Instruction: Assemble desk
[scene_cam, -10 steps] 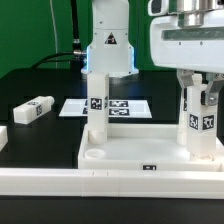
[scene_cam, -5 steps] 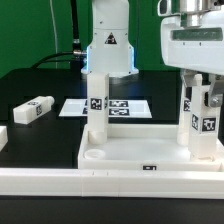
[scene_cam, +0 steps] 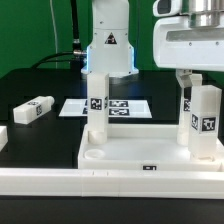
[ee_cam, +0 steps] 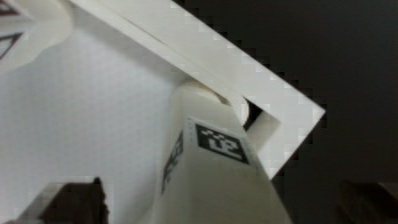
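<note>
The white desk top [scene_cam: 140,150] lies rim-up at the front of the black table. Three white tagged legs stand upright in its corners, one on the exterior view's left [scene_cam: 96,118] and two on its right [scene_cam: 203,120]. My gripper [scene_cam: 201,85] hangs over the near right leg, open, its fingers on either side of the leg's upper part with a gap to it. In the wrist view the same leg [ee_cam: 222,170] rises between my dark fingertips [ee_cam: 71,200], with the desk top's corner [ee_cam: 107,110] below. My gripper [ee_cam: 217,205] is not touching it there.
A loose leg [scene_cam: 34,109] lies on the table at the exterior view's left, with another white piece [scene_cam: 3,137] at the frame's edge. The marker board [scene_cam: 125,106] lies behind the desk top. A long white rail [scene_cam: 60,185] runs along the front. The robot's base [scene_cam: 108,45] stands at the back.
The jaws have spread apart and let go of the near right leg, which stays upright in its corner. Nothing else has moved.
</note>
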Available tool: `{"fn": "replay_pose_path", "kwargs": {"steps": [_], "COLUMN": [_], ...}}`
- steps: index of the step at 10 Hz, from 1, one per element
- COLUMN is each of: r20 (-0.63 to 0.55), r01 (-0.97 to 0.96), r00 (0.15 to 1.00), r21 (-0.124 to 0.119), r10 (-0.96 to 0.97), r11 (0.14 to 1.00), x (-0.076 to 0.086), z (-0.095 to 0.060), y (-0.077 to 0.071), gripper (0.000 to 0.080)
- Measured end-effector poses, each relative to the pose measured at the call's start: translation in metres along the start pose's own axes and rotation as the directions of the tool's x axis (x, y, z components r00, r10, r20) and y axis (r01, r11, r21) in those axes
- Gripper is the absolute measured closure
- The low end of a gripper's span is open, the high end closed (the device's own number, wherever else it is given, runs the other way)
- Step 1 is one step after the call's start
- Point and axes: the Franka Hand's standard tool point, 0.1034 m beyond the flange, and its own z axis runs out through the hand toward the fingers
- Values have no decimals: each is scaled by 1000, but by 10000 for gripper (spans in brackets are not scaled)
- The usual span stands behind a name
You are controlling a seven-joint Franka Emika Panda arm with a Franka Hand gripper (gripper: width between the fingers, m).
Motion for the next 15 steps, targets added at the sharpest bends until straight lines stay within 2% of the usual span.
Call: {"fn": "replay_pose_path", "kwargs": {"steps": [4,6,10,12,13,14,15], "r20": [-9,-8,-2,3,4,4,4], "r01": [364,518,775,851,867,864,864], "r00": [931,855,631,524,496,502,502], "r21": [-12,-14,-28,-40,-44,-44,-44], "r10": [-364,-518,-776,-852,-868,-865,-865], "r11": [931,855,631,523,496,501,501], "x": [-2,0,8,9,9,9,9], "z": [0,0,0,0,0,0,0], "y": [-1,0,4,4,5,5,5], "gripper": [150,150,150,150,150,284,284]}}
